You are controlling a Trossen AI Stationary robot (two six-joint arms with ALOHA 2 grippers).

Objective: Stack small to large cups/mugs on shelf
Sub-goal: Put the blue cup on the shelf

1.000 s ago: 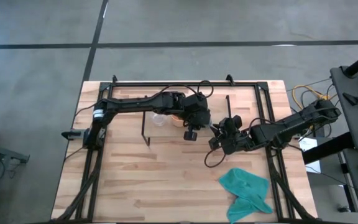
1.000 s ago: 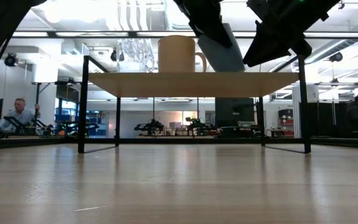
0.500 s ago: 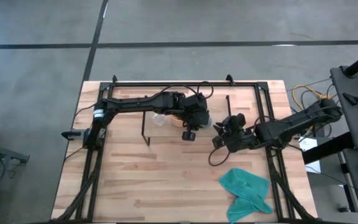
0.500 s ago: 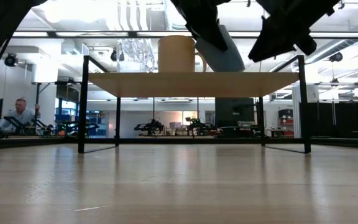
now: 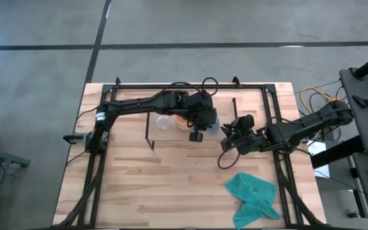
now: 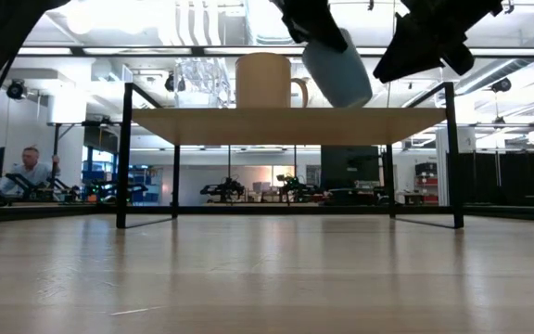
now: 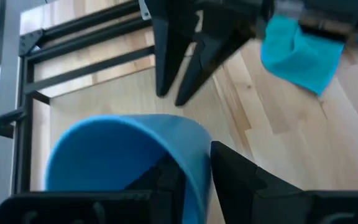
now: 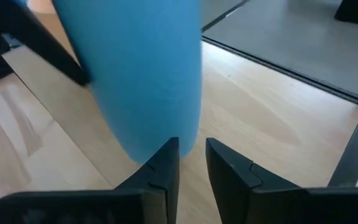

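My left gripper [image 5: 203, 125] is shut on the blue cup [image 6: 336, 67] and holds it in the air above the right part of the shelf [image 6: 286, 125]. On the shelf board stand the orange mug [image 6: 265, 81] and, left of it, the clear glass cup [image 5: 163, 121]. To the right of the blue cup, my right gripper [image 5: 227, 135] points at it. Its fingers are open by a narrow gap with nothing between them, and the cup's bottom end [image 8: 157, 140] is just beyond their tips. My left gripper holds the blue cup by its rim [image 7: 191, 134], one finger inside the cup and one outside against the wall. The fingers slant down from the table's left side. The cup hangs lifted clear of the shelf, tilted, its bottom end toward the right gripper.
A teal cloth [image 5: 254, 198] lies crumpled near the table's front right corner. The shelf's thin black wire legs [image 6: 123, 153] stand on the wooden table [image 5: 139, 185]. A black frame [image 5: 190, 85] runs along the table's far edge and sides.
My left gripper has risen with the blue cup, which now hangs higher above the shelf and shows more of its body in the low view. My right gripper has drawn back toward the table's right edge and slightly up, away from the cup.
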